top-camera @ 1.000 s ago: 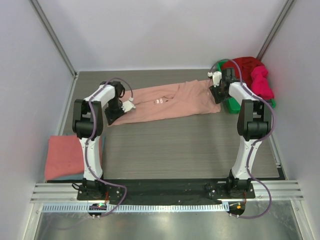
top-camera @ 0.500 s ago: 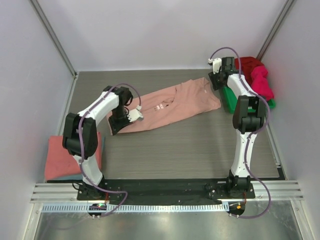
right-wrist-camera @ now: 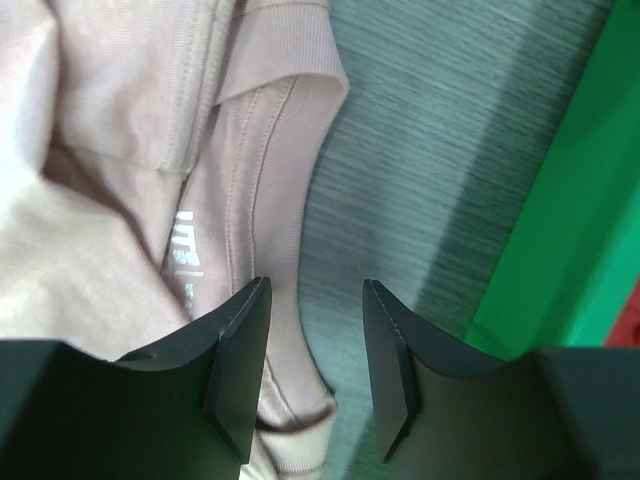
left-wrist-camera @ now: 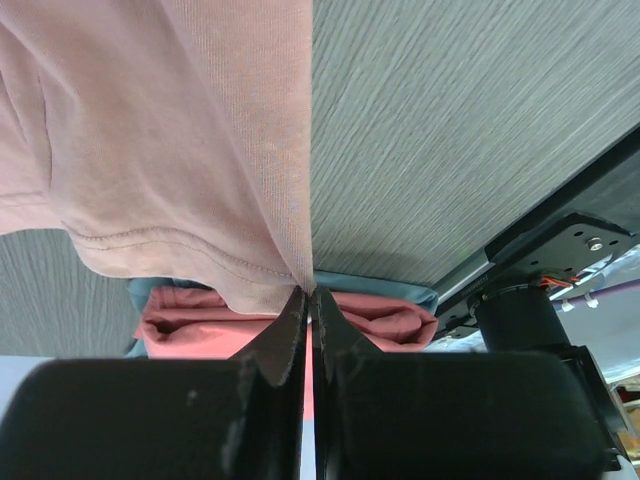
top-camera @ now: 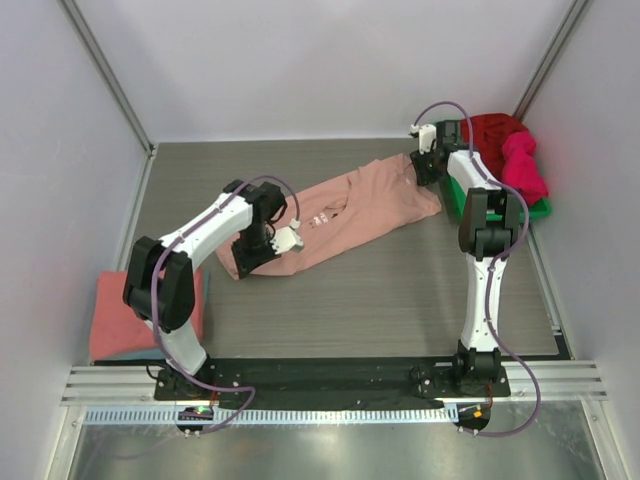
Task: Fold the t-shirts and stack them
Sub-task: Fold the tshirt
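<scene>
The pale pink t-shirt (top-camera: 365, 205) lies stretched diagonally across the table, its small graphic facing up. My left gripper (top-camera: 243, 262) is shut on the shirt's hem corner (left-wrist-camera: 290, 262) at its near-left end, and the cloth hangs from the tips (left-wrist-camera: 310, 300). My right gripper (top-camera: 421, 168) is open at the shirt's far-right end. Its fingers (right-wrist-camera: 240, 365) stand over the collar (right-wrist-camera: 262, 180) and bare table, holding nothing. A folded coral-red t-shirt (top-camera: 135, 315) lies at the near left and also shows in the left wrist view (left-wrist-camera: 200, 318).
A green bin (top-camera: 540, 208) at the far right holds a dark red t-shirt (top-camera: 495, 130) and a magenta one (top-camera: 523, 165). Its green wall (right-wrist-camera: 580, 200) is just right of my right gripper. Teal cloth (left-wrist-camera: 380, 284) lies under the coral shirt. White walls enclose the table.
My left gripper has carried the shirt's hem rightward and nearer, turning the shirt more diagonal. My right gripper has shifted back and slightly left, to the collar.
</scene>
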### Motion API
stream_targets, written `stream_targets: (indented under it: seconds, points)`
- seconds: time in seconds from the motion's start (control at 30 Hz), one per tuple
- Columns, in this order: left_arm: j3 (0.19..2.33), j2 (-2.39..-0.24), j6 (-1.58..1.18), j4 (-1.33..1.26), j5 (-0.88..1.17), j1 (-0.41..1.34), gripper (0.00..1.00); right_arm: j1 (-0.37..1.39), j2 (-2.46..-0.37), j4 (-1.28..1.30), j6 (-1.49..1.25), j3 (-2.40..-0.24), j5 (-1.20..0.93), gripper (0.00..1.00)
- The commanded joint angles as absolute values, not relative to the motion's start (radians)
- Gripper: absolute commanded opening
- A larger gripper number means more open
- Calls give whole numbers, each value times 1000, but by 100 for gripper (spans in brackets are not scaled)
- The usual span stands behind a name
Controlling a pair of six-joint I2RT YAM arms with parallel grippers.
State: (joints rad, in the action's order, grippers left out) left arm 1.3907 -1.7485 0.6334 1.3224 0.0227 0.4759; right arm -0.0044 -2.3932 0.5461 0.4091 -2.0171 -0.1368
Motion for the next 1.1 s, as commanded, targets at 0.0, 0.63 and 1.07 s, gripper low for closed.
stream_targets:
  seconds: [0.0,0.63,1.07]
  points:
    - [1391,-1692,604,1615,28,500,1,0,-2437,569,376,-2086,-155,48]
    - [1304,-1657,557,1634,172,745,1,80,-2655,704,396,-2383,-164,1]
    - [1506,-1925,537,1525,465,1075,2,221,-2835,330,454,-2592,-44,1]
